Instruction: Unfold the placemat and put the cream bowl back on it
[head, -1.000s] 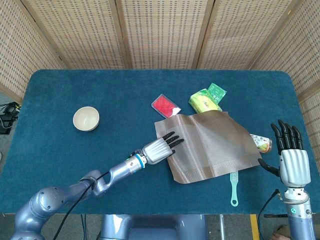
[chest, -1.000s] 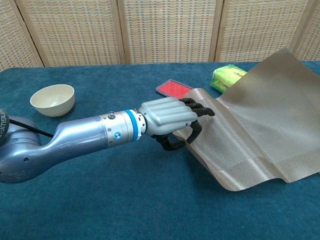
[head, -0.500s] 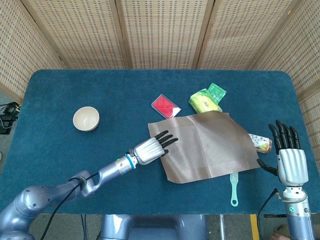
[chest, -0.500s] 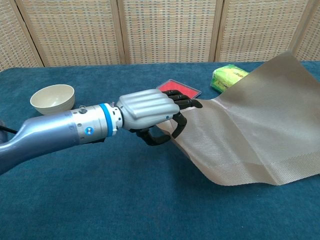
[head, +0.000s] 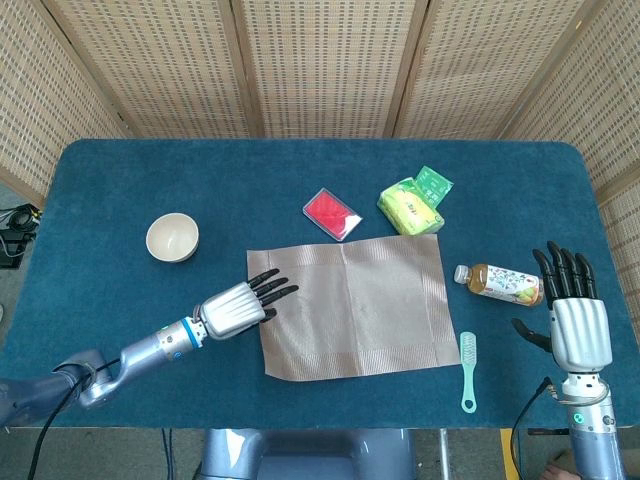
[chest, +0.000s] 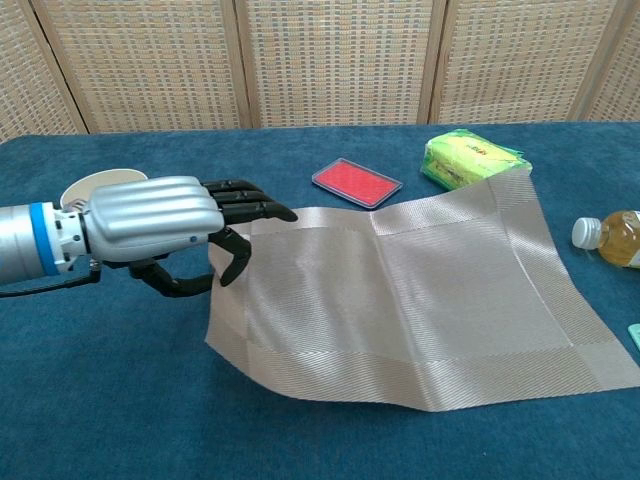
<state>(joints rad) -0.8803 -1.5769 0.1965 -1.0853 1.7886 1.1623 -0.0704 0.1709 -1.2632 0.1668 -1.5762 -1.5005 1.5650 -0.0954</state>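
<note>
My left hand (chest: 165, 222) seemingly pinched the placemat (head: 350, 305) edge; best laid flat before fetching the cream bowl (head: 172, 237).

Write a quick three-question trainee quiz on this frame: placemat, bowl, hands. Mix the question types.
1. True or false: the tan woven placemat lies spread open on the blue table.
2. Where is the small round cream bowl? A) on the placemat B) on bare cloth off the placemat's left side C) in the right hand
3. Fill in: the left hand is at the placemat's ___ edge in the head view.

Key: 1 true. 2 B. 3 left; whether it grips the edge cannot be told.
</note>
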